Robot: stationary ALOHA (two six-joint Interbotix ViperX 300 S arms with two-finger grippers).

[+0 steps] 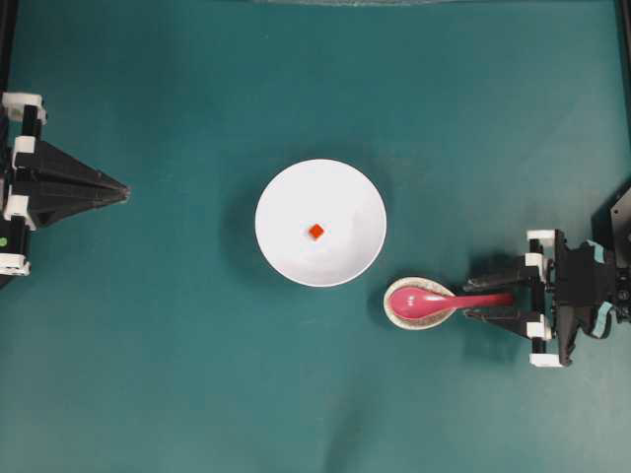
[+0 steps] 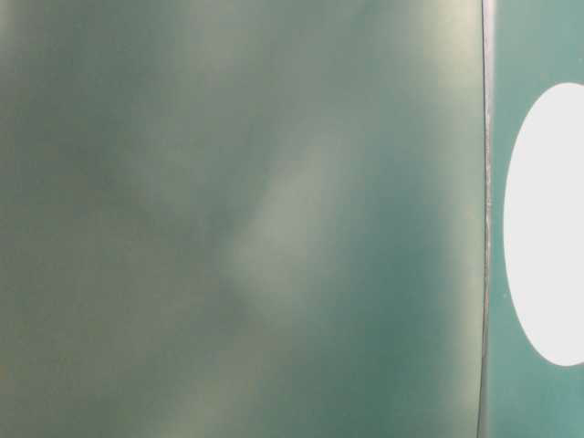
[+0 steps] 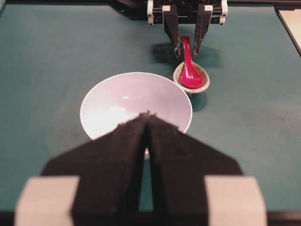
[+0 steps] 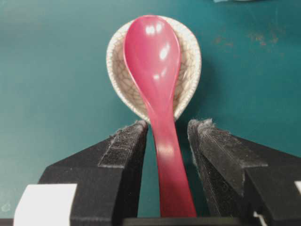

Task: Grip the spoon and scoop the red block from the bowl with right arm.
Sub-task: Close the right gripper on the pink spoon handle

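1. Underneath everything, the teal-covered bench (image 1: 197, 374) carries all the items.
2. Centrally on it sits the large plain white round bowl (image 1: 286, 246).
3. At the right edge, the black right gripper (image 1: 490, 299) with teal tape has its jaws spread wide, one on each side of the spoon's handle, with a gap on both sides.
4. At the left edge, the plain black left gripper (image 1: 122, 189) has its jaws pressed together, holding nothing.
5. Just right of the bowl, the glossy pink-red soup spoon (image 1: 434, 298) rests with its scoop in a small speckled beige oval dish (image 1: 399, 313).
6. Inside the bowl, near its middle, lies the tiny red-orange cube (image 1: 315, 231).
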